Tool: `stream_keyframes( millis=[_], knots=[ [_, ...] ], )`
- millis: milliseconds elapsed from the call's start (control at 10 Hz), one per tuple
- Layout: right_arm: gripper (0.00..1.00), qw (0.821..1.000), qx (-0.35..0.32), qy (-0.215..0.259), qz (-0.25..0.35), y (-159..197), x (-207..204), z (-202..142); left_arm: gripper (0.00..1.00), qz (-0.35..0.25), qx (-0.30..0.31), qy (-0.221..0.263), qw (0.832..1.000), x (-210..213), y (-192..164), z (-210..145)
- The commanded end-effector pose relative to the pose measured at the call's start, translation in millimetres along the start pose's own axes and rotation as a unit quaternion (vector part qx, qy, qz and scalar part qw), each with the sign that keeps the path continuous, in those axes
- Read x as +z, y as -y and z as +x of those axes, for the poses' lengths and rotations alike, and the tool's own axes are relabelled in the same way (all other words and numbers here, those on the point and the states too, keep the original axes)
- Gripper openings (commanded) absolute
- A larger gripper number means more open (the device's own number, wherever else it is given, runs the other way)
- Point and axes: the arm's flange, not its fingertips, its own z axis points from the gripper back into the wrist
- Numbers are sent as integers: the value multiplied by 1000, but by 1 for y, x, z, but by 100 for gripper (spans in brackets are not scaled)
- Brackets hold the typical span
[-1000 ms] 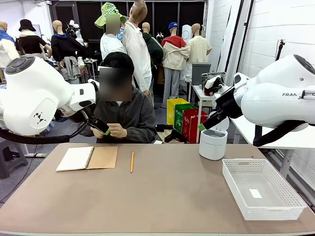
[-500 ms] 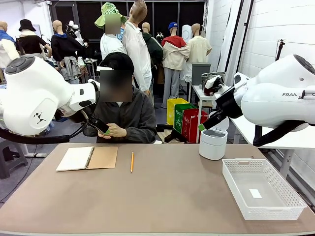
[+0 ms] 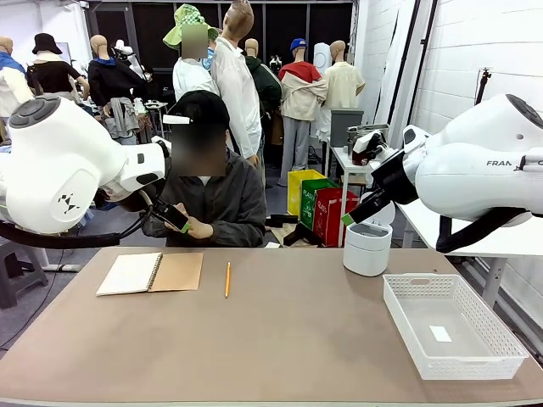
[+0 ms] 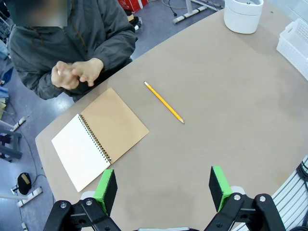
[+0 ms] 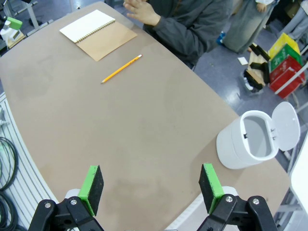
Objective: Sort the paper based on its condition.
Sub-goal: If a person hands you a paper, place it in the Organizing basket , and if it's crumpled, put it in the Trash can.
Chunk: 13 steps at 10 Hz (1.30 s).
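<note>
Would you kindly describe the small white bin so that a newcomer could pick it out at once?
Start at the brown table and follow its far edge toward the robot's right side. There, farther off than the white lattice basket, stands the bin. It alone is round, with a hinged lid flipped open.

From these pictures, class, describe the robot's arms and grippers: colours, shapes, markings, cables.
Both arms are white with rounded joints; the left arm bears a black logo, the right arm black FRAN lettering. Black cables hang beneath. The left gripper and right gripper are black with green pads.
</note>
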Motion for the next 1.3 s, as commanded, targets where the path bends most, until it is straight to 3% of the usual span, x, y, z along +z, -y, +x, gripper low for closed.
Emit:
stream_keyframes(
  millis=[0, 1200],
  knots=[
    [100, 1000, 0, 0, 2, 0, 0, 0, 100, 3, 0, 0, 1000, 0, 0, 0],
    [100, 1000, 0, 0, 2, 0, 0, 0, 100, 3, 0, 0, 1000, 0, 0, 0]
  ],
)
